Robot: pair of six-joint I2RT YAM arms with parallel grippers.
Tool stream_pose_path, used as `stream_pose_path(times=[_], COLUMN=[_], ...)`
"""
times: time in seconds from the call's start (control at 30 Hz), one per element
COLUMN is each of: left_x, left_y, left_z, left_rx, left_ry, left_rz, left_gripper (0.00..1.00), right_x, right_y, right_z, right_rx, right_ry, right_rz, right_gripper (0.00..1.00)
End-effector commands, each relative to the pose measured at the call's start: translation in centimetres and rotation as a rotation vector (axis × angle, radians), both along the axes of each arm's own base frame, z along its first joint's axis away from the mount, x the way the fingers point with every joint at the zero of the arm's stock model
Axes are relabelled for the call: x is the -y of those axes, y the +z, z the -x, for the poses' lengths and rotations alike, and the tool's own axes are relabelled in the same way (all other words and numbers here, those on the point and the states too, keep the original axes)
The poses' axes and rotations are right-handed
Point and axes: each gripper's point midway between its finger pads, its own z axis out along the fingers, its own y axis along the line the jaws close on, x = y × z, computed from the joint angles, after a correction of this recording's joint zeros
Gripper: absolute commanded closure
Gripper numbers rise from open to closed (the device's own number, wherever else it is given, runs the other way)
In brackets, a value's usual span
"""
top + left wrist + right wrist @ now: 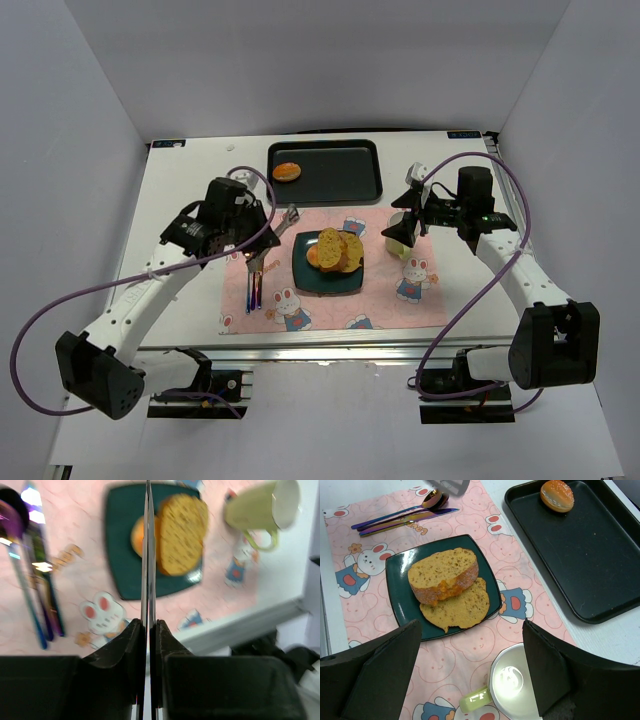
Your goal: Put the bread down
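Oval toasted bread slices (338,250) lie stacked on the dark-green square plate (305,275) at the middle of the pink mat. They also show in the right wrist view (445,572) and the left wrist view (182,532). A round orange bun (286,171) sits alone on the black tray (345,175); it also shows in the right wrist view (557,495). My left gripper (262,240) (149,625) is shut on thin metal tongs (148,555), whose tips point toward the black tray. My right gripper (405,232) (471,627) is open and empty, above the mug.
A pale-green mug (517,685) stands right of the plate (400,595). Iridescent cutlery (255,288) lies on the mat left of the plate. The pink rabbit mat (385,300) covers the table's front middle. White walls close in the sides.
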Motion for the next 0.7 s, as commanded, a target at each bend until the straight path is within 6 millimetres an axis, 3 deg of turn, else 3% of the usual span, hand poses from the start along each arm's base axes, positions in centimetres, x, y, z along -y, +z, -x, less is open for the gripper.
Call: stream_pose_path(times=[0.0, 0.17, 0.27, 0.4, 0.5, 0.53, 0.67], left_x=[-4.5, -9.8, -13.2, -18.3, -19.9, -21.3, -21.4], left_y=[1.3, -3.2, -5.7, -8.6, -11.9, -12.7, -16.0], left_z=[-3.1, -7.8, -9.9, -12.4, -12.6, -12.5, -11.9], left_rx=[0.124, 0.182, 0.239, 0.273, 0.234, 0.219, 0.165], left_ry=[0.143, 0.098, 0.04, 0.102, 0.102, 0.128, 0.118], left_rz=[-0.179, -0.47, -0.594, -0.602, -0.592, -0.592, -0.547], left_gripper=[0.91, 1.0, 1.0, 1.0, 0.98, 0.96, 0.84], right_x=[-0.1, -0.3, -0.1, -0.2, -0.2, -0.2, -0.2], right_y=[1.2, 1.7, 1.9, 2.5, 2.9, 2.8, 2.9], right_z=[0.3, 0.3, 0.3, 0.4, 0.3, 0.4, 0.3], right_rx=[0.032, 0.048, 0.077, 0.103, 0.11, 0.105, 0.111], right_ry=[0.018, 0.035, 0.053, 0.07, 0.071, 0.071, 0.066], right_rz=[-0.022, -0.023, -0.001, 0.005, 0.0, 0.0, 0.006], right_gripper=[0.14, 0.14, 0.14, 0.14, 0.13, 0.13, 0.13])
